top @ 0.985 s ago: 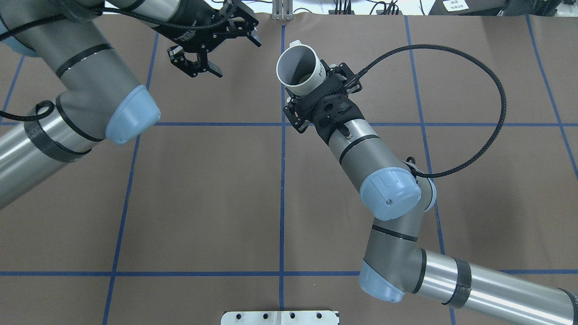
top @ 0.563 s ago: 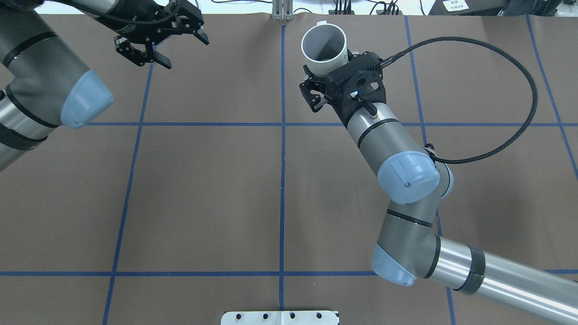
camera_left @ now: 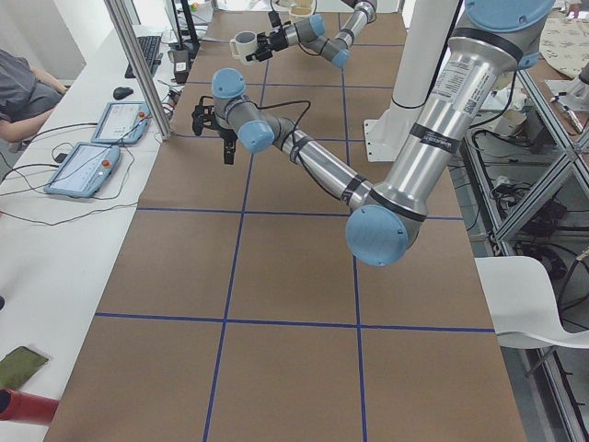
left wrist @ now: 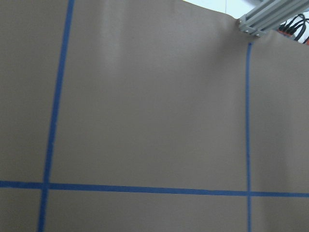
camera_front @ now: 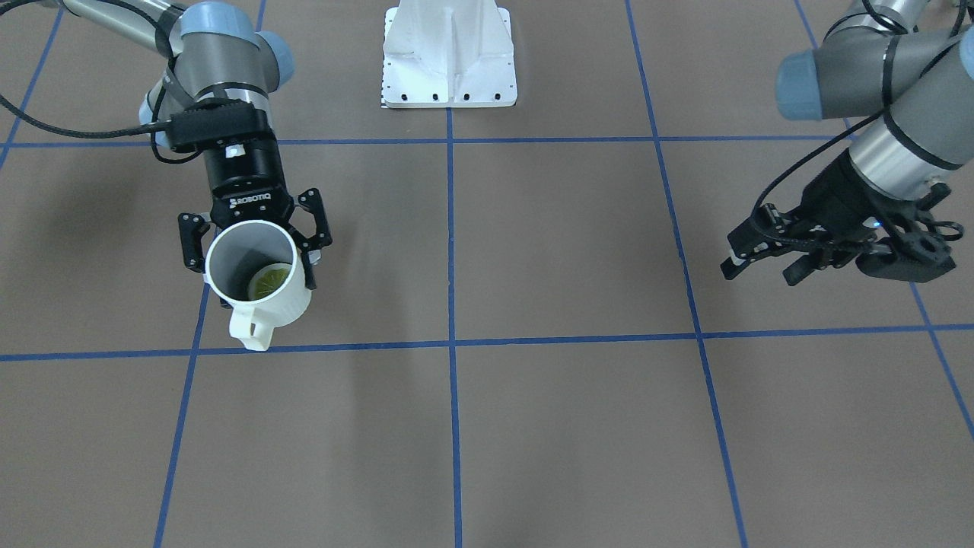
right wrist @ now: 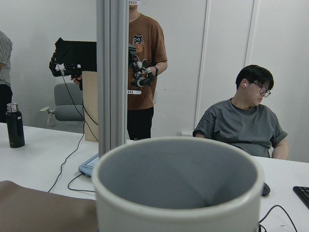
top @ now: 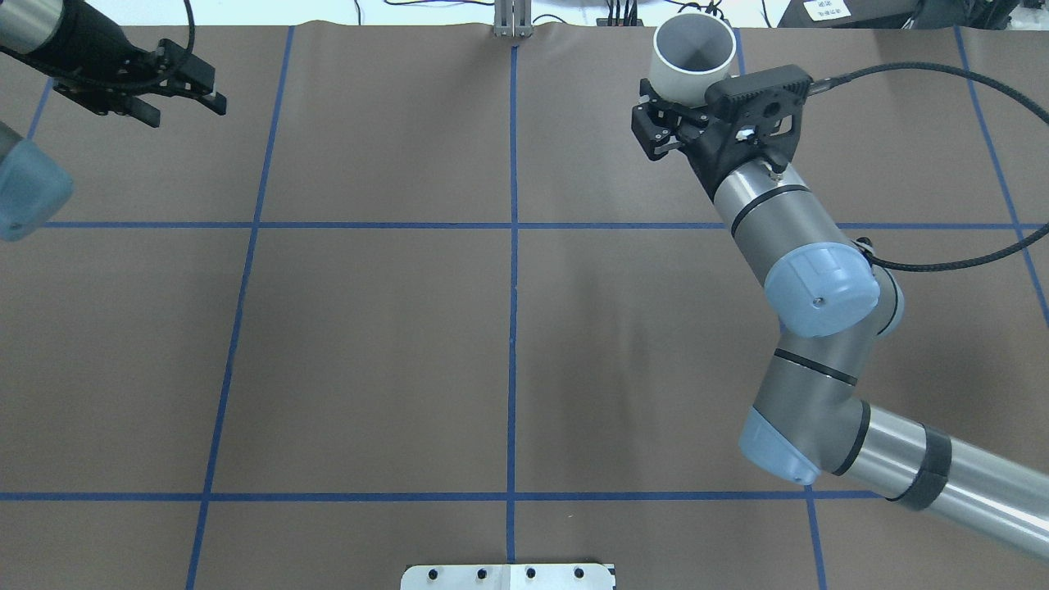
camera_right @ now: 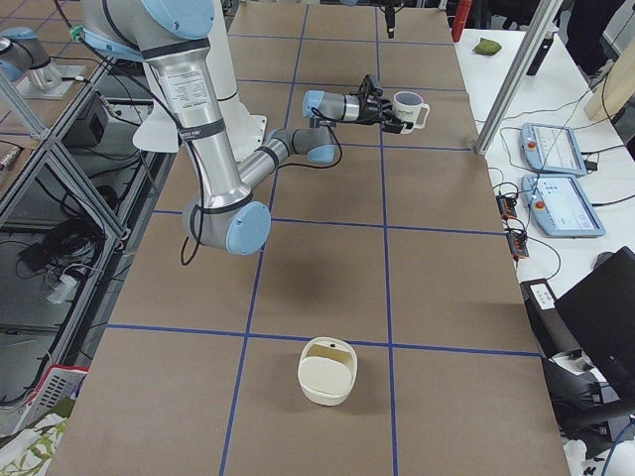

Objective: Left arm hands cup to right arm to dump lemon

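The white cup (camera_front: 262,304) is upright in my right gripper (camera_front: 255,250), which is shut on its body from behind. It hangs over the far right part of the brown table (top: 508,328), handle pointing away from the robot. A yellow-green lemon slice (camera_front: 270,280) lies on the cup's grey bottom. From overhead only the cup's (top: 695,51) rim and inside show near the far edge; the lemon is hidden there. The lower middle of the right wrist view is filled by the cup's rim (right wrist: 176,193). My left gripper (camera_front: 761,265) is open and empty, far off at the table's left side, also seen overhead as the left gripper (top: 184,106).
A cream bowl-like container (camera_right: 327,372) stands on the table's right end. The robot's white base plate (camera_front: 449,57) sits at the near middle edge, an aluminium post (top: 512,20) at the far middle. People (right wrist: 241,125) and tablets (camera_right: 556,178) are beyond the far edge.
My right arm has carried the cup rightward and toward the far edge. My left arm has pulled back to the far left, gripper still open and empty.
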`<control>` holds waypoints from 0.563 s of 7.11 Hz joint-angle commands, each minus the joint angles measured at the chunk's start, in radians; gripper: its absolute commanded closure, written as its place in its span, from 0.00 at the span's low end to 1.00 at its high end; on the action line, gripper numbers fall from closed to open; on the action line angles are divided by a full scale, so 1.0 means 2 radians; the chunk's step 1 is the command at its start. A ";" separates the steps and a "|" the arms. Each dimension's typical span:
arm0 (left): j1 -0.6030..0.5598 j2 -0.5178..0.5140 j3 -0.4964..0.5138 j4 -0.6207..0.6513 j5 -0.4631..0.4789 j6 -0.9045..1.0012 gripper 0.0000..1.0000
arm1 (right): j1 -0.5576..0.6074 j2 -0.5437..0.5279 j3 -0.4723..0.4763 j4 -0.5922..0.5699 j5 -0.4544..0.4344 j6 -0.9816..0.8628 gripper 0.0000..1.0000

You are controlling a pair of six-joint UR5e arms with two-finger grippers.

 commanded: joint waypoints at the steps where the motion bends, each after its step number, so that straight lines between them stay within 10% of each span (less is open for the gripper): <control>1: -0.028 0.030 -0.019 0.073 0.003 0.135 0.00 | 0.014 -0.047 0.026 0.001 0.000 0.009 0.65; 4: -0.030 0.048 -0.037 0.072 0.005 0.143 0.00 | 0.015 -0.190 0.065 0.150 0.000 0.042 0.63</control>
